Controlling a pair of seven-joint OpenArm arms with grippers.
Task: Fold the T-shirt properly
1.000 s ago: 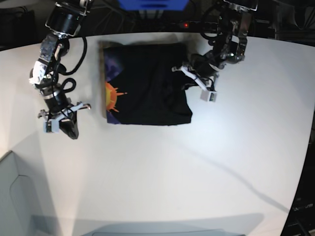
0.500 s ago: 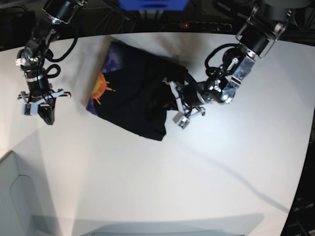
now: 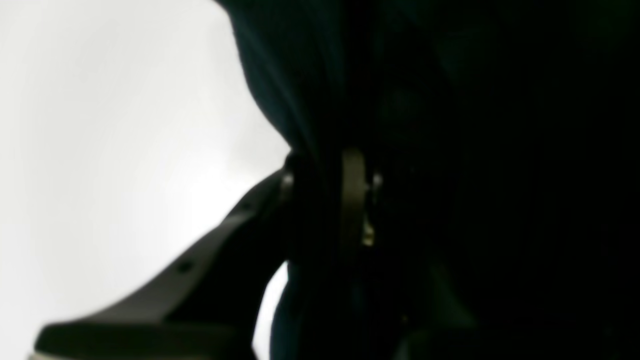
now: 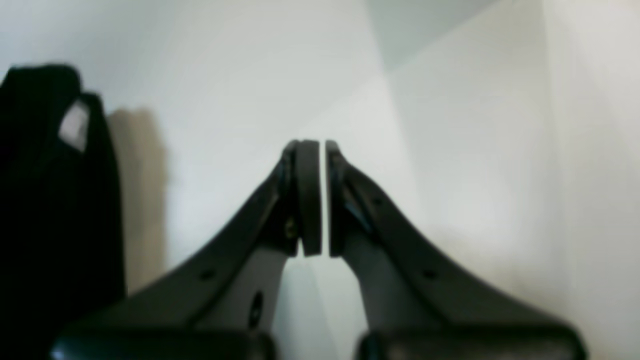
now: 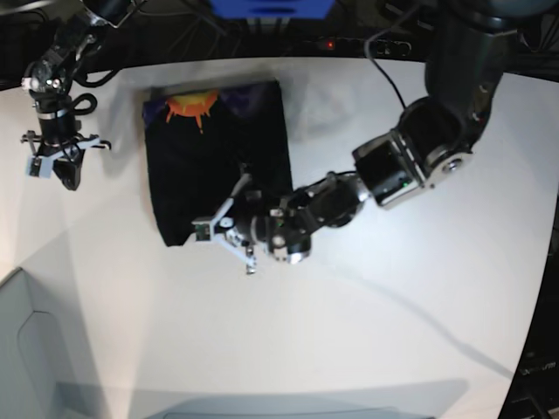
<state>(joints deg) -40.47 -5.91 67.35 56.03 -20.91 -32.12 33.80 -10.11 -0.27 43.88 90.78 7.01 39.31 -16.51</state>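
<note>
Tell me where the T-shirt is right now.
In the base view, the T-shirt lies folded on the white table, upper left of centre, its lower edge pinched by the left gripper.

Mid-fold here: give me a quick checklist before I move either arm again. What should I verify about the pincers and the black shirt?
1. Left pincer gripping the black cloth T-shirt: ok. The left wrist view shows dark fabric pinched between its pads.
2. Right pincer free of cloth: ok. It is shut on nothing, with bare table behind it.
3. Right pincer clear of the shirt: ok. It hangs apart from the shirt's edge, on its plain left side.
4. Shirt fully on the white table: ok.
5. Fold lying flat with no bunching: cannot tell. The dark cloth hides any creases.
6. How many layers the left pincer holds: cannot tell.
</note>
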